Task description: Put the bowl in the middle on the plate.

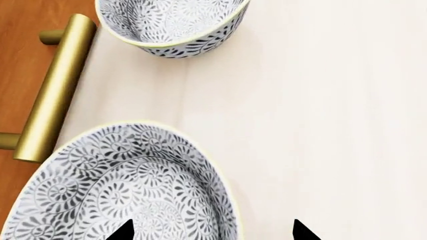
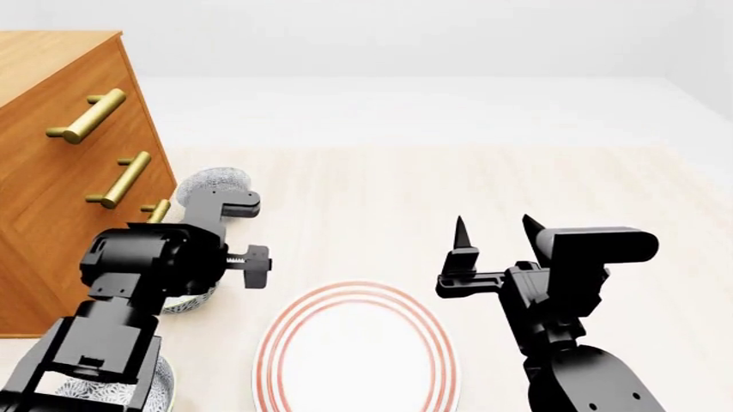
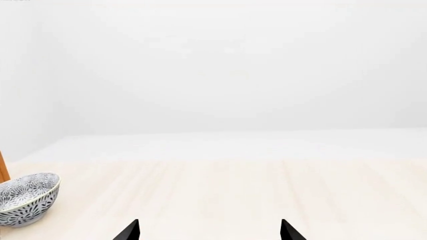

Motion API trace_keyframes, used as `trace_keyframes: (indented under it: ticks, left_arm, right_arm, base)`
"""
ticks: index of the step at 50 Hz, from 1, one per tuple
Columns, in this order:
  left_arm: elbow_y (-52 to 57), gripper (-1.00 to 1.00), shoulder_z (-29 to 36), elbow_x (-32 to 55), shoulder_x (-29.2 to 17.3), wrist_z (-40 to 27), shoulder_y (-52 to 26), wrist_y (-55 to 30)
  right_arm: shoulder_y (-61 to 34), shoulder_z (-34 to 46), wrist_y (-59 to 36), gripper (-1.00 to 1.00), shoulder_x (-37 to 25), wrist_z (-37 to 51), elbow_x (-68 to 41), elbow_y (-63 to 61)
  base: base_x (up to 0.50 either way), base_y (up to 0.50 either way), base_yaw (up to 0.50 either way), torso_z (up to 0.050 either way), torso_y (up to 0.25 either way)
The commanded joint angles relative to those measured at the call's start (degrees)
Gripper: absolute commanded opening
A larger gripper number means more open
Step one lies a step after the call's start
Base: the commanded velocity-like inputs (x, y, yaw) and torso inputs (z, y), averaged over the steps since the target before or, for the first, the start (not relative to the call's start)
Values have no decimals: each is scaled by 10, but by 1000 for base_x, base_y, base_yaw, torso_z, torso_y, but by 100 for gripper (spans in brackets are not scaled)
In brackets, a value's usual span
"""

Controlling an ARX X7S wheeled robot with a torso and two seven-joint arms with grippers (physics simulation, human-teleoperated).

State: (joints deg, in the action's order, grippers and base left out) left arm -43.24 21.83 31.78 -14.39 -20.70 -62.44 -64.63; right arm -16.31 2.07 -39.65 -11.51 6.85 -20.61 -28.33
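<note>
Nothing is placed yet: the left claw (image 1: 212, 231), jaws spread and empty, hovers just above the bowl (image 1: 127, 185), while the plate (image 2: 356, 350) beside it sits bare on the counter (image 2: 481, 189).

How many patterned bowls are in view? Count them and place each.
3, in a row before the dresser: the farthest bowl beyond the left arm, the middle bowl mostly hidden under it, the nearest bowl at the head view's bottom-left corner. No others show.
</note>
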Motion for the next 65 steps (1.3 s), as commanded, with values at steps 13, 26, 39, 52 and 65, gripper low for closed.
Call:
trace_keyframes:
  ticks: [13,26,39,52,65]
  left_arm:
    - [-137,-100,41,-35,23,53,-4,81]
    - [-57,-100,33,-19,9,33,14,45]
    - [205,-100,-3,41,-34,-11,62,-50]
    - [413,-100,-35,100,-61,-32,81,-97]
    - [760,-100,125,131,-125,-17,174,-109]
  right_arm:
    - [12,0,8,100,-6,7,-9,-8]
    - [15,1,13,100,-9,9,-13,-8]
    - [11,1,11,100,-11,14,-19,-12]
    - [12,4,21,100,-13,15,-21,-8]
    - [10,-2,23,100,-17,21,-26,-12]
  base:
    - [0,0,0,0,0]
    - [0,0,0,0,0]
    - [0,0,0,0,0]
    - [0,0,0,0,0]
    - [0,0,0,0,0]
